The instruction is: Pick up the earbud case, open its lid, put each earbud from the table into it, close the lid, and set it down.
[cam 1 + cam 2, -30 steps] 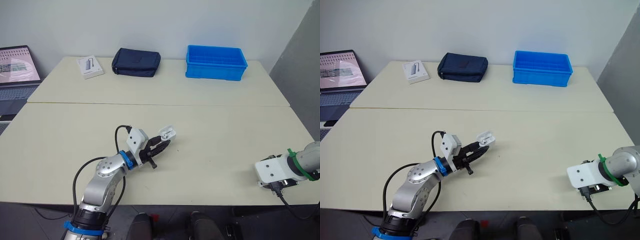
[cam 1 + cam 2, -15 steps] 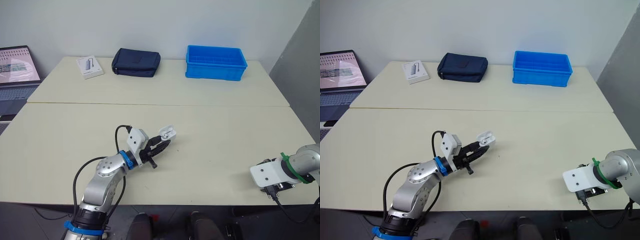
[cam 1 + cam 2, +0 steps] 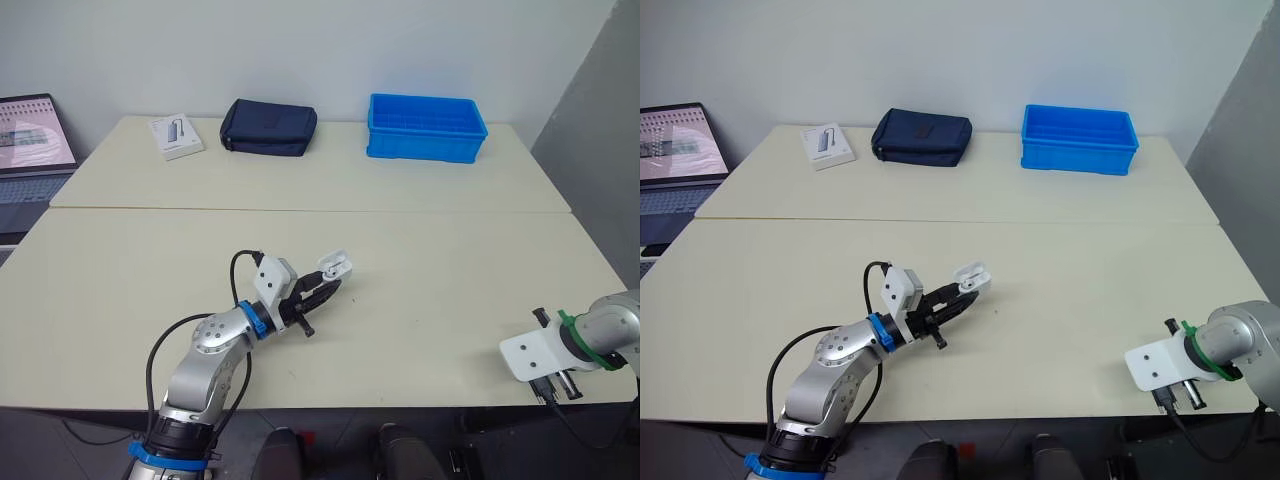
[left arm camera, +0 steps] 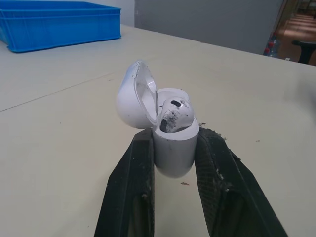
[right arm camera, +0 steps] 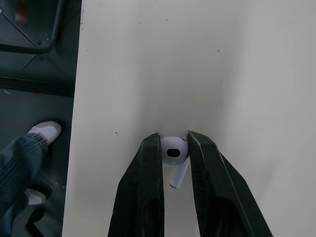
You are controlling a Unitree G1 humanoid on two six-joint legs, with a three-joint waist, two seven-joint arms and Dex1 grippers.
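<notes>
Near the front of the table (image 3: 450, 260), a little left of centre, my left gripper (image 3: 322, 290) has the earbud case (image 4: 174, 153) pinched by its lower body between both black fingers (image 4: 133, 187). The case stands upright in the grip, well above the tabletop. Its lid (image 4: 133, 98) is swung open and leans back on the hinge, and in the left wrist view I can see one earbud (image 4: 173, 111) already seated in the case.

Over at the table's front right edge, well apart from the case, my right gripper (image 5: 174, 140) points down at the surface, its fingers (image 5: 148, 177) closed on the round head of the second earbud (image 5: 173, 152), whose stem hangs between them. I cannot tell whether that earbud touches the table.

Along the far side sit a blue bin (image 3: 426, 125), a dark pouch (image 3: 268, 126) and a small white box (image 3: 176, 135), with a laptop (image 3: 35, 135) off to the left. A person's shoe (image 5: 43, 131) and jeans leg (image 5: 17, 168) show on the floor past the table edge.
</notes>
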